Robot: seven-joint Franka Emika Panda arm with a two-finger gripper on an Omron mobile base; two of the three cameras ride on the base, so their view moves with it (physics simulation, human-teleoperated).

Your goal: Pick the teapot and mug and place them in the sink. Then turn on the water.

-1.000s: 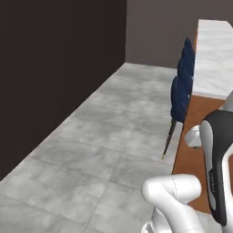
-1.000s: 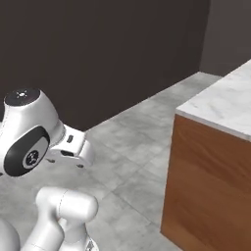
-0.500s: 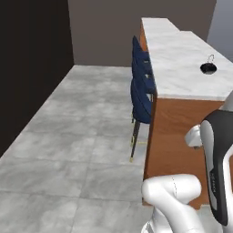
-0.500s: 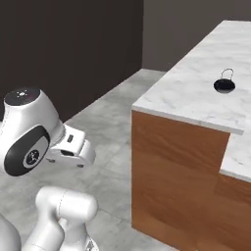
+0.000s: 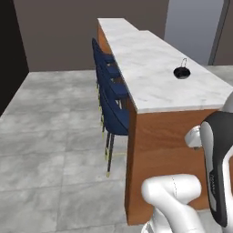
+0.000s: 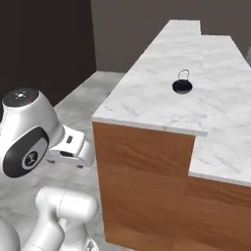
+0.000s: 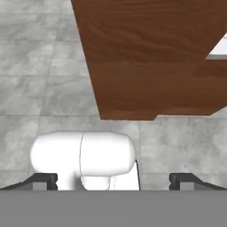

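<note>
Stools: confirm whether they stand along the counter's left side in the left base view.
Yes, the blue stools line the left side of the marble counter, tucked against it.

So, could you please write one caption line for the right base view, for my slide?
Marble-topped wooden island carrying a small dark round object with a wire handle; the robot arm waits beside it above the grey tiled floor.

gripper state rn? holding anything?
Gripper: open, jaws wide apart, nothing between them; it points down at the grey floor beside the wooden island side.
</note>
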